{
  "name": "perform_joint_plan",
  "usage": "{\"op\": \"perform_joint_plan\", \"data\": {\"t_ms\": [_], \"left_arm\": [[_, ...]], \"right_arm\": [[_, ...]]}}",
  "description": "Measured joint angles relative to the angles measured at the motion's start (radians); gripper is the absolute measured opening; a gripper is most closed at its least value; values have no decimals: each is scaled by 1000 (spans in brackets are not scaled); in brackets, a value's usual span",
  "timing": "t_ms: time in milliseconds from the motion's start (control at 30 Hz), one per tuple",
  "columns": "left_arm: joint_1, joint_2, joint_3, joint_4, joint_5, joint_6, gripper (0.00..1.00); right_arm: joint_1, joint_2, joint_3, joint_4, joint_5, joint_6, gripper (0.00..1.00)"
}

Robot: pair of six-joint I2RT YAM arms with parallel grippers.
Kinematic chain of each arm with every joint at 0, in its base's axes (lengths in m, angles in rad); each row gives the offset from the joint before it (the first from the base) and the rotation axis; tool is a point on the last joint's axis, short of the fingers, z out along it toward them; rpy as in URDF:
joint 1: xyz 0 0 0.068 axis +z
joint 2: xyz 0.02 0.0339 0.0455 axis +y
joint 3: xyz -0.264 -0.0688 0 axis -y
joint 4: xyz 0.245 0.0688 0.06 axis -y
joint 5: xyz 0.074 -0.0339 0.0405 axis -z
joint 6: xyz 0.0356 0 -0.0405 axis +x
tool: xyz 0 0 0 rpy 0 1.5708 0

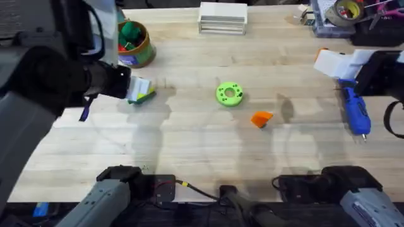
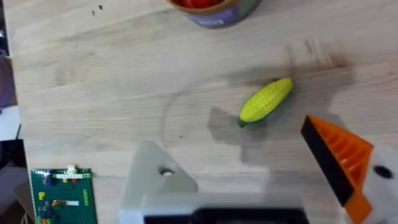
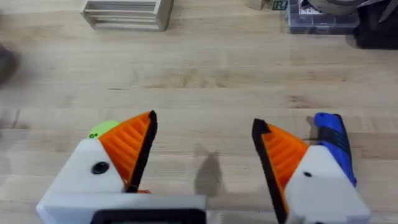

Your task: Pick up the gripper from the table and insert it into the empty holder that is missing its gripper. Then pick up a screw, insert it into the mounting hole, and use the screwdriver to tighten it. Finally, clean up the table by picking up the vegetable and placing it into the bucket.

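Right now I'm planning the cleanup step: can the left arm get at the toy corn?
Probably yes. The left gripper hangs open just above the corn, which lies alone on bare table, nothing between them. One finger lacks its orange pad, so grip may suffer.

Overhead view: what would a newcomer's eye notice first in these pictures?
Probably the bright green ring-shaped disc at the table's middle, with the small orange piece lying just beside it. Next, the blue screwdriver at the right edge, and the yellow vegetable under the left tool, whose one white holder lacks its orange pad.
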Motion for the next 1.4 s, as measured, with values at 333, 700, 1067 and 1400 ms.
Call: {"op": "perform_joint_plan", "data": {"t_ms": [333, 700, 1067, 1400], "left_arm": [[0, 249, 0, 19, 40, -54, 993], [0, 401, 0, 18, 154, -54, 712], [-25, 272, 0, 8, 163, -53, 13], [-169, -82, 43, 18, 240, -55, 940]], "right_arm": [[0, 1, 0, 34, 0, 0, 991], [0, 1, 0, 33, 0, 0, 992], [0, 0, 0, 33, 0, 0, 993], [0, 0, 0, 33, 0, 0, 991]]}}
